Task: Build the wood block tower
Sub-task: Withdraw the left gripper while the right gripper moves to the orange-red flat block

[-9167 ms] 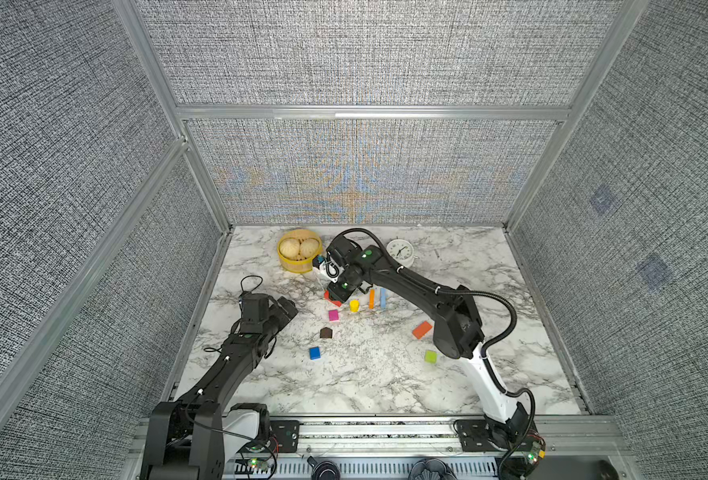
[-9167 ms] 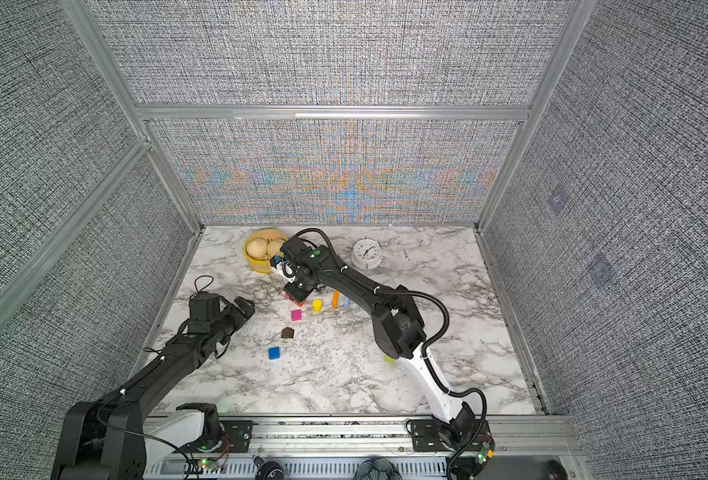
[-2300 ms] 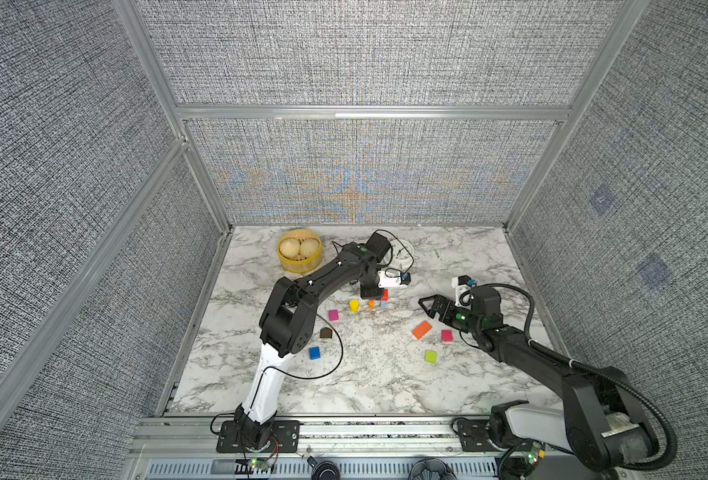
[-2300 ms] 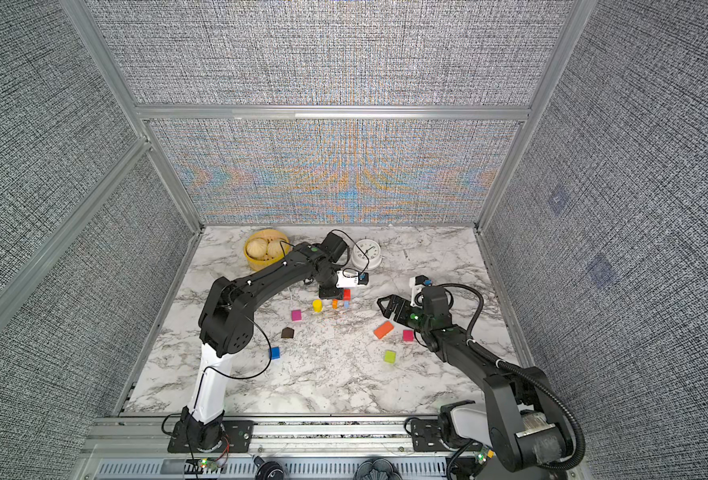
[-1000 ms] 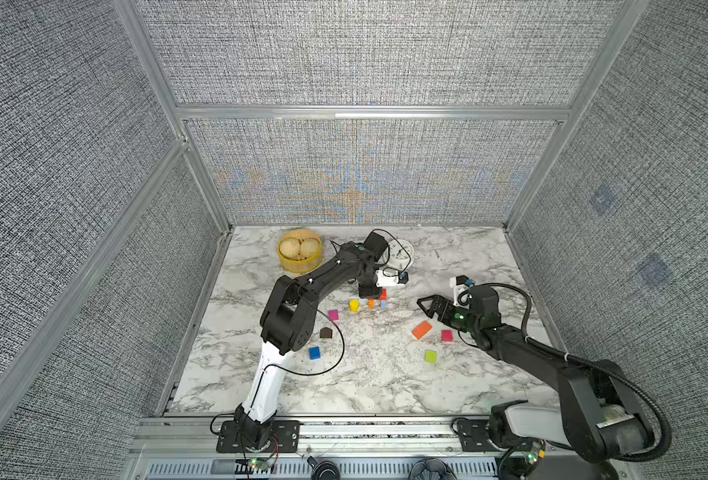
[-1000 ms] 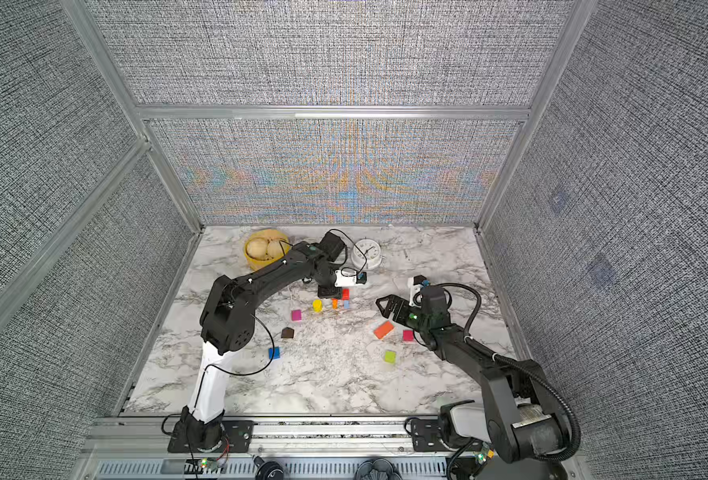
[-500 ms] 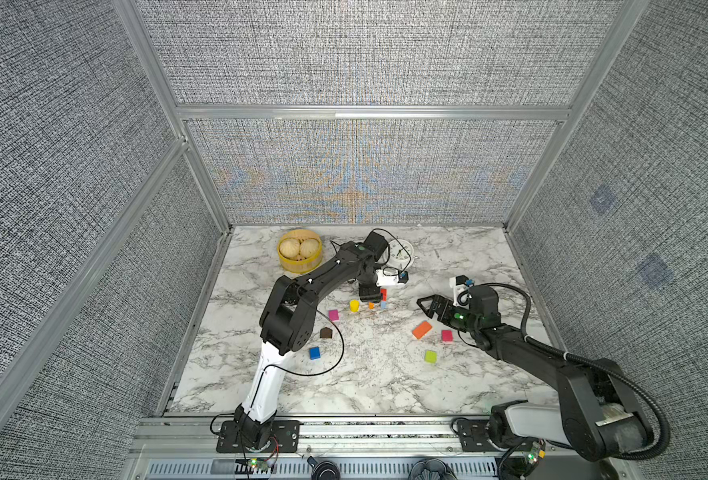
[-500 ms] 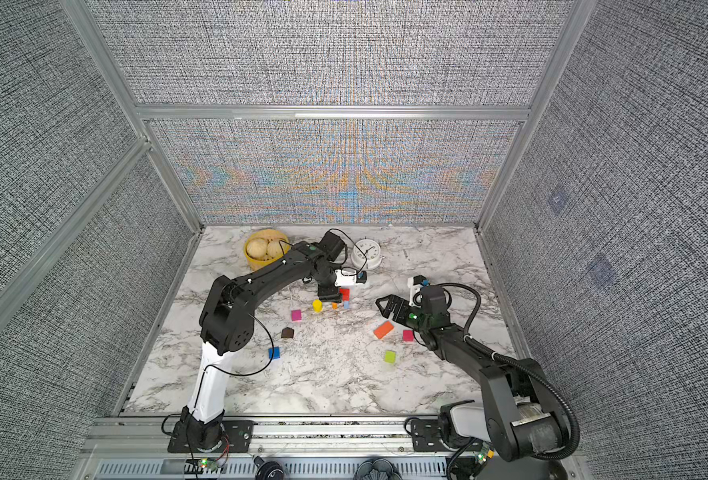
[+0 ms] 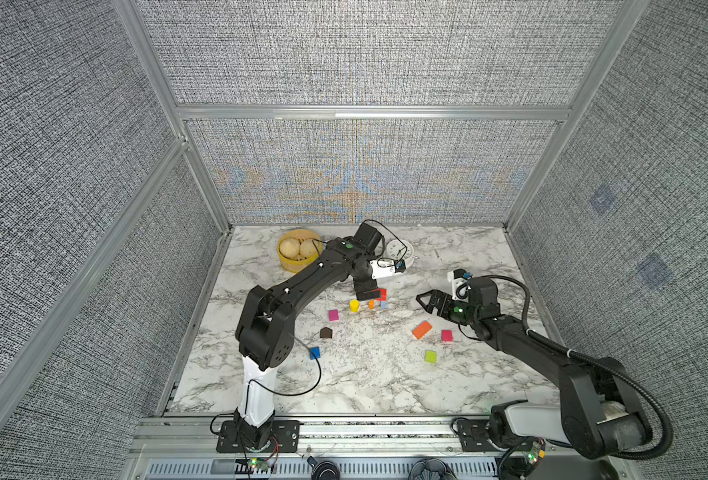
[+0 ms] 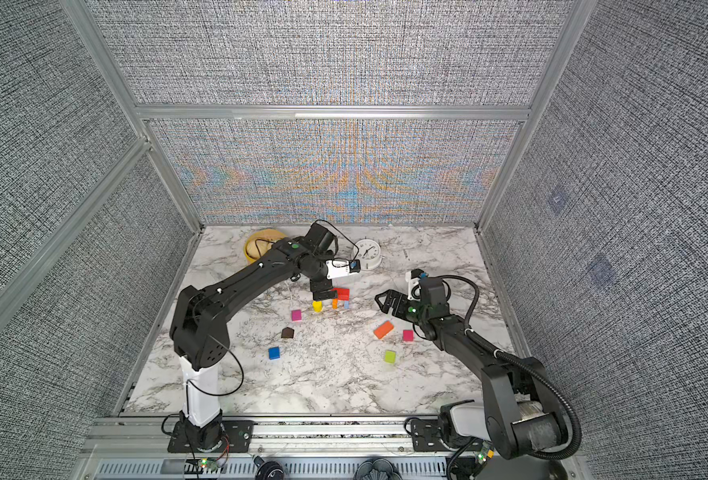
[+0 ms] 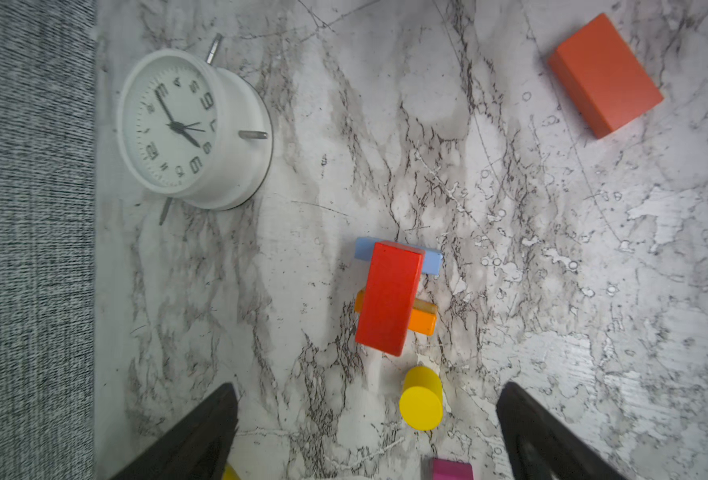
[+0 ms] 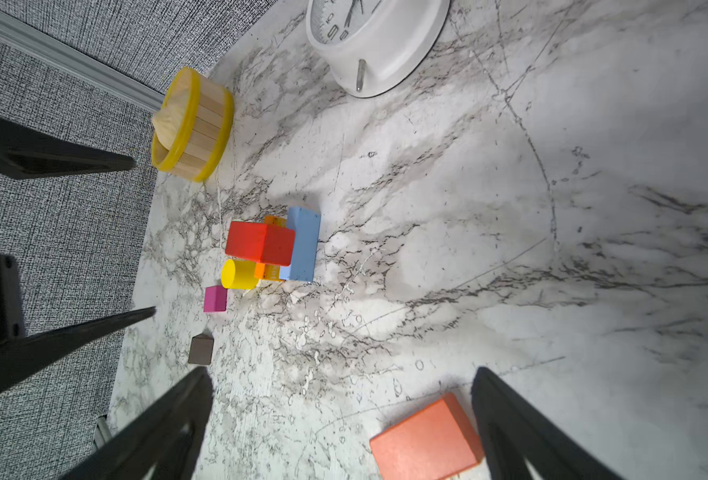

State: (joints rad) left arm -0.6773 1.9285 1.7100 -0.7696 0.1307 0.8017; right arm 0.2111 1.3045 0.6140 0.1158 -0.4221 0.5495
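Note:
The tower is a red brick (image 9: 379, 294) (image 11: 389, 297) lying across an orange leg (image 11: 422, 320) and a light-blue leg (image 12: 302, 245). My left gripper (image 9: 366, 295) (image 11: 366, 419) hangs open just above it, holding nothing. A yellow cylinder (image 11: 420, 399) and a pink cube (image 9: 333, 315) stand beside the tower. My right gripper (image 9: 425, 301) (image 12: 341, 395) is open over the marble, with an orange brick (image 12: 425, 444) (image 10: 383, 329) lying close to one finger, untouched. The brown house piece (image 9: 325, 332), blue cube (image 9: 314, 353), green cube (image 9: 430, 356) and a second pink cube (image 9: 447, 335) lie loose.
A white alarm clock (image 9: 400, 250) (image 11: 190, 129) and a yellow steamer basket (image 9: 282, 261) (image 12: 192, 124) with buns stand at the back, close behind the left arm. Mesh walls enclose the marble table (image 9: 364, 386) on three sides.
My left gripper has opened and let go of the red brick, which now rests on the two legs. The right arm has moved back to the right.

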